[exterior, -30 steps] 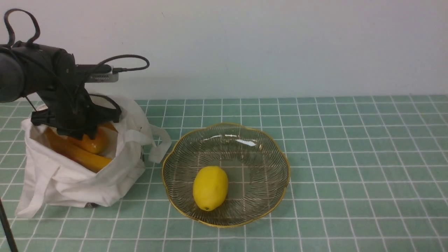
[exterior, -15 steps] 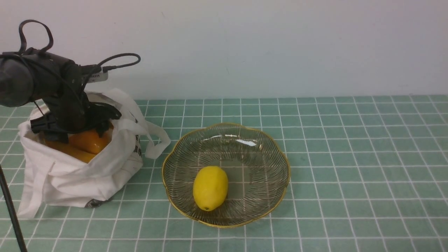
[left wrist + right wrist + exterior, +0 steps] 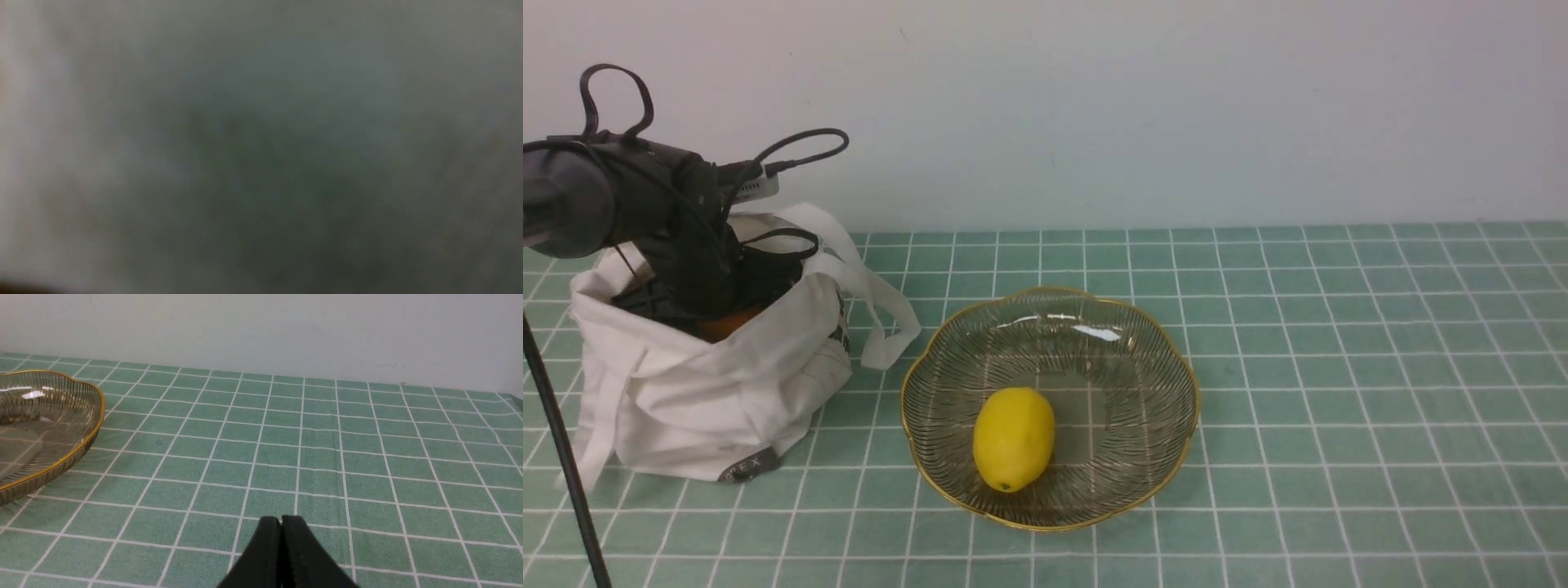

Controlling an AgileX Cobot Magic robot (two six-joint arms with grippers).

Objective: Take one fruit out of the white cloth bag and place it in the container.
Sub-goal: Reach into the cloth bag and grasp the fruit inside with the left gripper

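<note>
Glossy orange oval fruit (image 3: 725,325) inside the soft white cloth bag (image 3: 711,400), on the robot's left of the green checked tablecloth (image 3: 1339,367).

Shows only as a small orange patch at the bag mouth, directly under the black left gripper (image 3: 707,282), sunk in the opening with jaws hidden; cannot tell whether wide, narrow or gripping, with the left wrist view all grey blur. Just beside the bag, wide shallow ribbed glass bowl with scalloped gold rim (image 3: 1188,384), yellow lemon (image 3: 1013,438) lying inside. Right gripper (image 3: 281,528) over bare cloth, apart from the bowl, fingers pressed together, holding nothing.
</note>
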